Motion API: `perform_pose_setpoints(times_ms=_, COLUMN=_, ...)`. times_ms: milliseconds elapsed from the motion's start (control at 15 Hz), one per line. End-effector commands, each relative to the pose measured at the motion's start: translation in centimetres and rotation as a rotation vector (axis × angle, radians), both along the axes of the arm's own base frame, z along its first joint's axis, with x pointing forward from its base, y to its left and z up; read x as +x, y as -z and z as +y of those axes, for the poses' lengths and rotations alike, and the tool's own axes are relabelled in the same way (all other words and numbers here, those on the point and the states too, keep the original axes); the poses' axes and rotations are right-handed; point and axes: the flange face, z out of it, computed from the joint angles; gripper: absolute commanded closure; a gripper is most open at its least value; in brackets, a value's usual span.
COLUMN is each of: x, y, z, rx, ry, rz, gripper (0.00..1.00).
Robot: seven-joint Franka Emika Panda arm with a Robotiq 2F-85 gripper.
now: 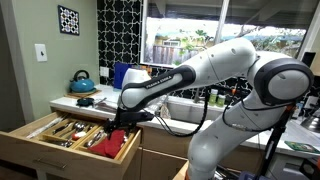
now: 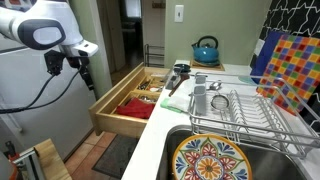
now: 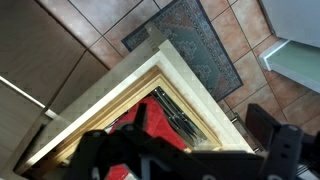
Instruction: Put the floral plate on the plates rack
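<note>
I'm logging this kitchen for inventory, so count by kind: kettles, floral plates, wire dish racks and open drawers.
blue kettle: 1
floral plate: 1
plates rack: 1
open drawer: 1
Total: 4

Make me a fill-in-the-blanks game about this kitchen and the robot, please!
1. The floral plate lies in the ____.
2. The kettle on the counter is ____ in colour.
3. The gripper hangs over the open wooden ____.

Missing words: sink; blue; drawer.
</note>
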Motion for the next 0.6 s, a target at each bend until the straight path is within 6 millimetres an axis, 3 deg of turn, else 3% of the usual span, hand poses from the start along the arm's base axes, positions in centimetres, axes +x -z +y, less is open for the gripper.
perform_pose_setpoints(times_ms=0, x=0.3, y=-0.2, z=-0.5, rx=0.001, ry=0.005, rz=-0.009, gripper=0.0)
perform_pose_setpoints(times_ms=133, x=1.5, y=-0.2, z=-3.6, rx=-0.045, ry=0.066, rz=-0.009, gripper=0.0)
perform_pose_setpoints(times_ms=333, x=2.8, y=-1.6, z=-10.2, rx=-0.219, ry=0.124, rz=-0.078, gripper=0.0)
perform_pose_setpoints(times_ms=533, x=2.2, y=-1.5, z=-16.8, rx=-0.377, ry=0.211, rz=-0.091, gripper=0.0)
